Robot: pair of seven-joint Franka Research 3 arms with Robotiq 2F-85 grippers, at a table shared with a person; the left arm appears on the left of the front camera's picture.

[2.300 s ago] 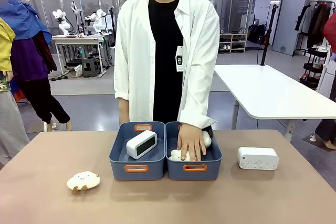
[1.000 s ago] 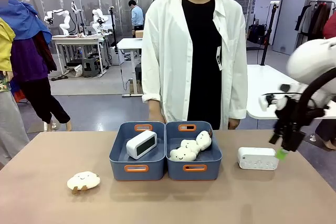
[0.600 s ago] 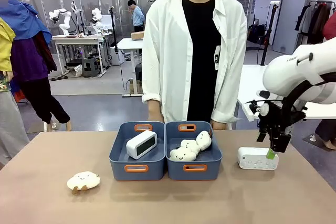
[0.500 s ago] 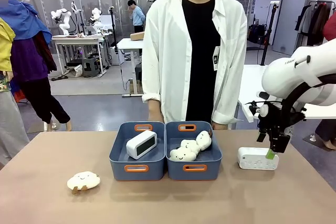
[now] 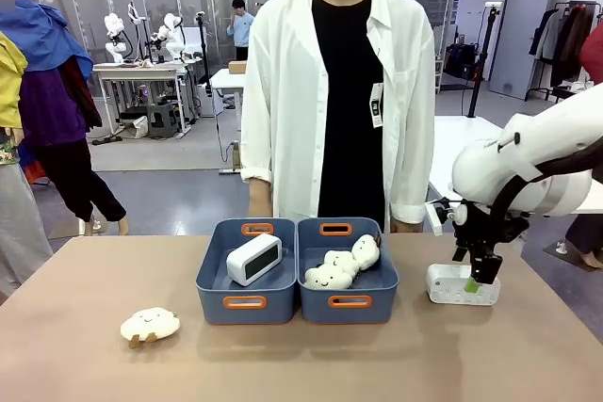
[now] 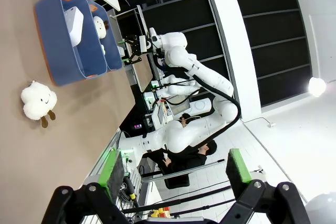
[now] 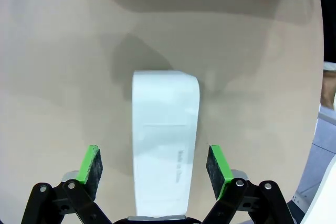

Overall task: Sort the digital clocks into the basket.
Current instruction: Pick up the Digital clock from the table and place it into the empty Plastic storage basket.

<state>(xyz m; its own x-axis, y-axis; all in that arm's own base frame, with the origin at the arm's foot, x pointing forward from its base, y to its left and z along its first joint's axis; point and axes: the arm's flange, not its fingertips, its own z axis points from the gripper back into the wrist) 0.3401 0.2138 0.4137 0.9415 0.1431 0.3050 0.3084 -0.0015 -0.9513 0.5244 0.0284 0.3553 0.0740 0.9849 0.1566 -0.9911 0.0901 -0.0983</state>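
While one clock already lies in the left-hand blue basket, propped at a slant with its grey face up, the other clock is out on the table, close to the right edge and well apart from the baskets. So the sorting looks about half done: one in, one to go.

The right gripper has its fingers spread wide and set down over that second clock. In the right wrist view the green pads stand on either side of the white box with a gap on each side, so nothing is pinched yet. What is left, as I judge it, is to close on the box, lift it, carry it toward the middle and drop it beside the first clock.

The left gripper is spread as well, holds nothing, and hangs well away from the baskets.

The right-hand basket, touching the left one, holds cream plush toys. Another plush toy lies alone toward the near left corner. Neither belongs to this job.

The table top is plain matte tan, smooth and bare apart from these things. The two baskets stand in the middle near the far edge, where a person in a white coat stands with arms down. Behind are a grey floor, white tables, glass partitions and hanging clothes.
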